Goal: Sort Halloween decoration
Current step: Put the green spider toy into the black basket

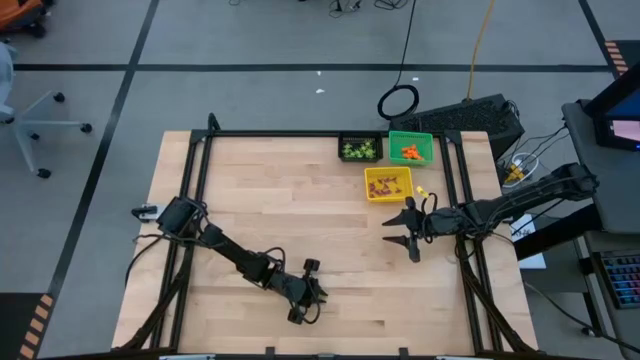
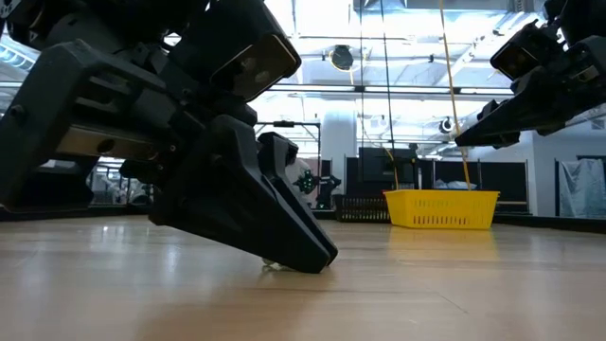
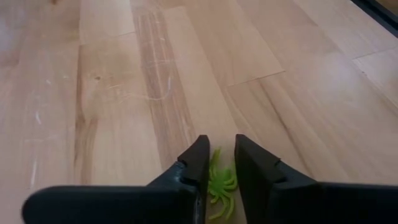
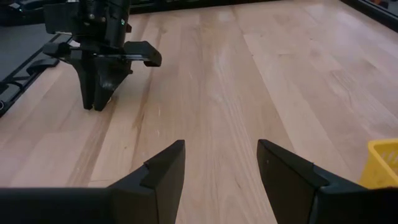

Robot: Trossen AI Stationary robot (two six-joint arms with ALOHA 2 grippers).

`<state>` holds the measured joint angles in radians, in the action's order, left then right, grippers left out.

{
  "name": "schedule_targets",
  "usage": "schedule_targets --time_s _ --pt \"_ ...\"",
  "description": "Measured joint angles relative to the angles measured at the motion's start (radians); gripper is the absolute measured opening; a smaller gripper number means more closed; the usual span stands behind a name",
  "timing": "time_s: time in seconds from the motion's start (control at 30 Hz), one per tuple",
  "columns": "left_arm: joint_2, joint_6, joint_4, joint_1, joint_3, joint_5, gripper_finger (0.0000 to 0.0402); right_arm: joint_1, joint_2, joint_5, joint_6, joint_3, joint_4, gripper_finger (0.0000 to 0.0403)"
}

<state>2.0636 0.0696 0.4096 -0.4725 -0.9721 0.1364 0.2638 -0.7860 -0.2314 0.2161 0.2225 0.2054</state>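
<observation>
So the left gripper (image 1: 303, 312) is down at the near edge of the wooden table (image 1: 280, 200), roughly in the middle, fingertips right on the wood. In the left wrist view its two dark fingers (image 3: 198, 163) are pulled in narrow around a little light-green plastic spider (image 3: 219, 185), which sits flat on the boards in the gap between them. The legs stick out on both sides and look like they touch the fingers, but I honestly can't tell if it's properly pinched or just fenced in. From the low view you see the same gripper (image 2: 284, 248) tipped down to the table with a tiny pale bit peeking out under the tip.

The right gripper (image 1: 410, 240) hovers over the right side of the table, just in front of the yellow bin (image 1: 388, 184), jaws partly open with nothing between them; the right wrist view shows bare wood between its fingers (image 4: 163, 167).

Rest of the decorations are already in bins at the far right: green bits in the black bin (image 1: 359, 148), orange bits in the green bin (image 1: 411, 148), and a few darker bits in the yellow one. One small yellowish piece (image 1: 421, 190) beside the yellow bin is a tag on the right gripper's cable.
</observation>
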Motion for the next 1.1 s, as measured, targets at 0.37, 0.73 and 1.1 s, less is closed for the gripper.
schedule_targets --time_s 0.37,0.73,1.1 --pt "-0.030 -0.008 -0.014 0.001 0.003 0.013 0.0063 0.000 0.000 0.000 0.000 0.000 0.000 0.0185" --pt "-0.112 -0.031 -0.067 0.005 0.004 0.081 0.0062 0.000 0.000 0.000 0.000 0.000 0.000 0.0185" --pt "-0.160 -0.034 -0.056 0.018 0.003 0.113 0.0062 0.000 0.000 0.000 0.000 -0.001 0.000 0.0185"
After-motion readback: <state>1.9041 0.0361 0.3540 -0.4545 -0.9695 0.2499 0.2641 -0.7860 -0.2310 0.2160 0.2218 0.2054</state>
